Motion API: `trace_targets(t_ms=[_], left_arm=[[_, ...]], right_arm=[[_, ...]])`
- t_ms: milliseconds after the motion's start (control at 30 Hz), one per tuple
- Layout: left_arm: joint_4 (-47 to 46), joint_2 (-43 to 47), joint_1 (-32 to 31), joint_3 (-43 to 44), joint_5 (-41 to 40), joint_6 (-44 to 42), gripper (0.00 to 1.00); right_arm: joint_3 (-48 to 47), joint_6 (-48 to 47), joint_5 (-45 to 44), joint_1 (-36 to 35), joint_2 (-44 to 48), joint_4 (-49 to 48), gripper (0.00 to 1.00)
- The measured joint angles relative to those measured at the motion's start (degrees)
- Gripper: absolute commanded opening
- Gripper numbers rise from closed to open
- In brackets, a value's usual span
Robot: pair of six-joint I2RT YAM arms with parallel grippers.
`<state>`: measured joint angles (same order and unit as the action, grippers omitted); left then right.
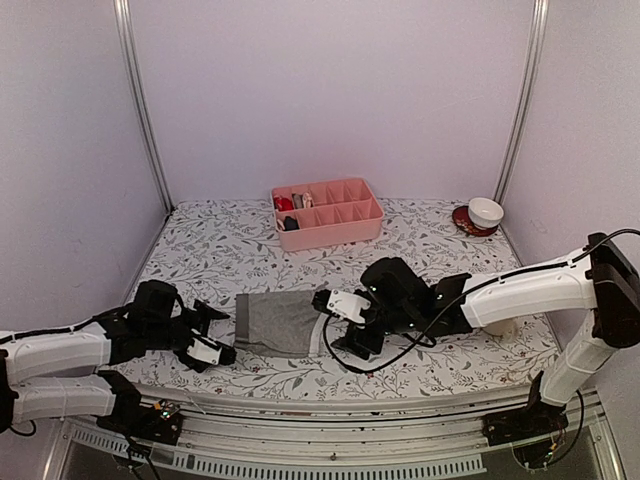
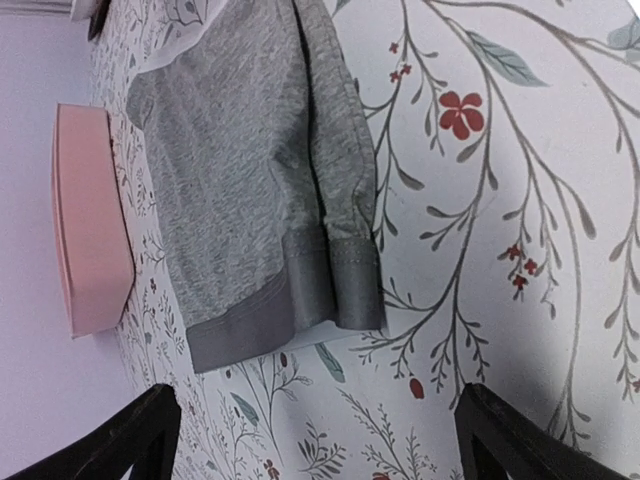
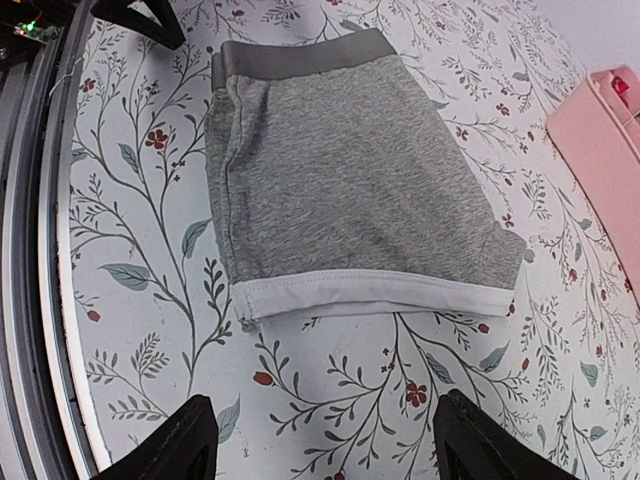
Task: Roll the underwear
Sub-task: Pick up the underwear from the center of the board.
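Table (image 1: 450, 250) with a leafy floral cover takes up most of the shot, and I'll place everything off the pink tray (image 1: 327, 212) sitting toward the back middle; right arm (image 1: 530, 290), white with black joints, comes in from the near-right of the tray and stretches across in front of it; left arm (image 1: 60, 350) lies low on the near-left of the tray, right at the table's front edge; the tray itself is divided into compartments with a few small dark and red bits in its left ones, can't tell what they are; underwear (image 1: 280, 322), one grey pair as far as I can see, lies flat on the table in front of the tray and a touch to its left, pale band at one end and a darker grey band at the other; left gripper (image 2: 318, 392) hangs just off the darker band, jaws wide apart, nothing in them; right gripper (image 3: 325, 400) sits just off the pale band, jaws also spread and gripping nothing; white bowl (image 1: 486, 210) on a red saucer (image 1: 464, 222) sits right of the tray by the wall.
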<state>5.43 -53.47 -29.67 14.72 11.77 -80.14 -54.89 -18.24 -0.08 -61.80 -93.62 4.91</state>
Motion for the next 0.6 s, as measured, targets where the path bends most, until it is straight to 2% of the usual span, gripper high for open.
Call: trace_targets(t_ms=[167,400,600], left_arm=[[-2.03,-1.36,-2.03,-0.83,-0.28,-3.96,0.93],[-5.73,-5.03,-5.51,-1.22,-2.23,-5.66,0.75],[-9.9,-8.94,-8.26,-1.01,-4.74,-5.79,0.69]], right_arm=[[2.12,-0.24,-0.5,0.0,4.55,-4.09,0.76],[4.37,-0.9,-2.19,0.0,7.02,-9.27,0.76],[5.25,-1.03,-2.84,0.0,7.04,-10.62,0.76]])
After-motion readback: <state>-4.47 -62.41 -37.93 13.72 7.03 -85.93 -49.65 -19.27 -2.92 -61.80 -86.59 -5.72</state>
